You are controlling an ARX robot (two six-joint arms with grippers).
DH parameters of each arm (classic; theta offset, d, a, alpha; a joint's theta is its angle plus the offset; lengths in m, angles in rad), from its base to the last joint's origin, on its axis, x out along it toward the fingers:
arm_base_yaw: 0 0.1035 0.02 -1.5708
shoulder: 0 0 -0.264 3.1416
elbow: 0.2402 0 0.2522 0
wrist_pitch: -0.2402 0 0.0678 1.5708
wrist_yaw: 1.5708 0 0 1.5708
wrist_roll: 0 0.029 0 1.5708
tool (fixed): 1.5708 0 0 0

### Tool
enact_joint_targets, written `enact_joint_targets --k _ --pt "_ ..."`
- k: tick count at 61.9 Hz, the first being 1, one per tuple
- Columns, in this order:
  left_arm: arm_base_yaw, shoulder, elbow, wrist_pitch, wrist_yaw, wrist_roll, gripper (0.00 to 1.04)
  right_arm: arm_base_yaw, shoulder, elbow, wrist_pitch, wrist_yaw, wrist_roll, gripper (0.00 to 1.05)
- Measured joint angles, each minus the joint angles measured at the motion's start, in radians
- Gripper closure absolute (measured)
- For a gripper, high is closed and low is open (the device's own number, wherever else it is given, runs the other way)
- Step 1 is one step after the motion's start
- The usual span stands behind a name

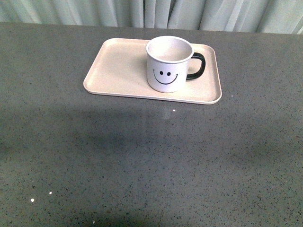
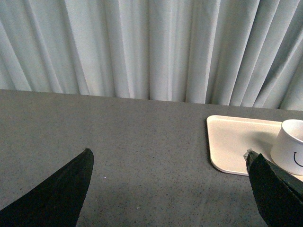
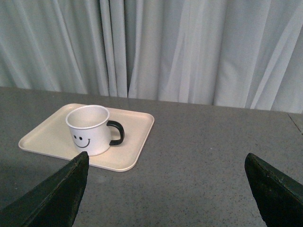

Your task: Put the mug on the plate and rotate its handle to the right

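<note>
my left gripper (image 2: 168,189) is wide open and holds nothing; between its two dark fingers (image 2: 57,194) i see only bare grey table (image 2: 142,156). my right gripper (image 3: 165,189) is also spread wide and empty, with grey table between its fingers (image 3: 272,189) too.

the mug (image 1: 169,63) stands upright on the plate (image 1: 118,66), in the right half of it, and the plate lies flat on the table in front of the pale curtain (image 1: 151,12). the mug is white, the black smiley face looks toward me, and it seems empty inside. its handle (image 1: 196,65) is a black loop and it points to my right, over the right part of the plate.

from my left fingers the plate is ahead and toward the right finger; the tip of that finger overlaps the near edge of the plate in the left wrist view, but i cannot tell if it touches. only a part of the mug shows there, at the border.

from my right fingers the plate and mug are ahead and toward the left finger, apart from both tips. neither gripper is touching the mug.
</note>
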State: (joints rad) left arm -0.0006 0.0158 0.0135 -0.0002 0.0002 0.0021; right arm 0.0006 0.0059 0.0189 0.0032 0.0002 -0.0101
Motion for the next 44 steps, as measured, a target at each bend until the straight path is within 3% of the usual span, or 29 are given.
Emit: enact_joint_targets --k 44 --pt "0.000 0.000 0.000 0.000 0.000 0.000 0.09 0.000 0.000 0.000 0.000 0.000 0.000 0.09"
